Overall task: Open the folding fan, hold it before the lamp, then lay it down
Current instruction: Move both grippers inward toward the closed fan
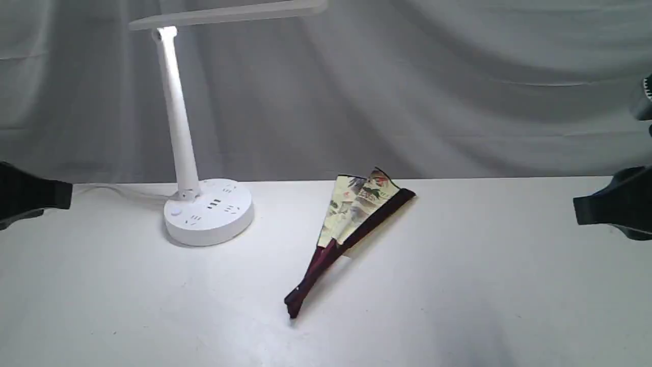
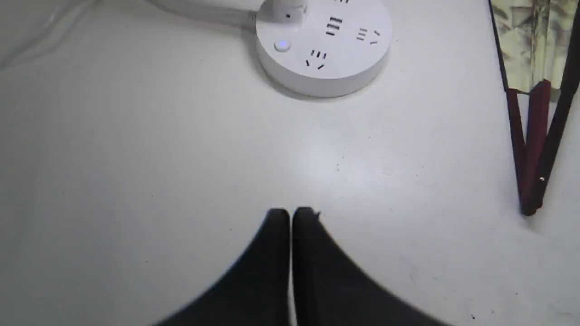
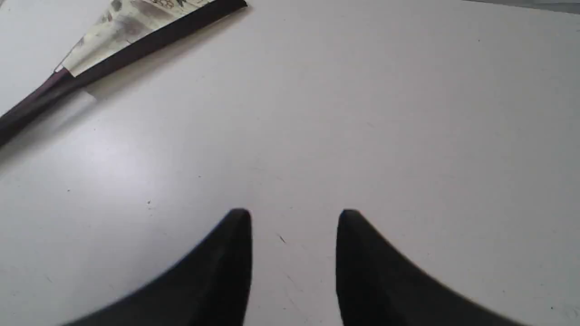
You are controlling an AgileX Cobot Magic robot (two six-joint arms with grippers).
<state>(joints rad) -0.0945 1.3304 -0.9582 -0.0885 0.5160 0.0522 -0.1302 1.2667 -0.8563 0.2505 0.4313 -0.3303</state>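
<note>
Jaws clenched on your left gripper (image 2: 290, 216), parted on your right gripper (image 3: 294, 219), both empty. Folding fan (image 1: 351, 211) lies barely spread near the back edge, by the lamp (image 1: 179, 132). Opening comes first: go seize it.

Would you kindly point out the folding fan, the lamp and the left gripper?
folding fan (image 1: 356, 205), exterior view, painted paper leaf.
lamp (image 1: 210, 216), exterior view, round base.
left gripper (image 2: 291, 213), left wrist view, between closed fingertips.

The folding fan (image 1: 355, 210) lay partly spread near the desk's (image 1: 484, 285) back edge; the lamp (image 1: 208, 213) stood toward its back-left corner.
</note>
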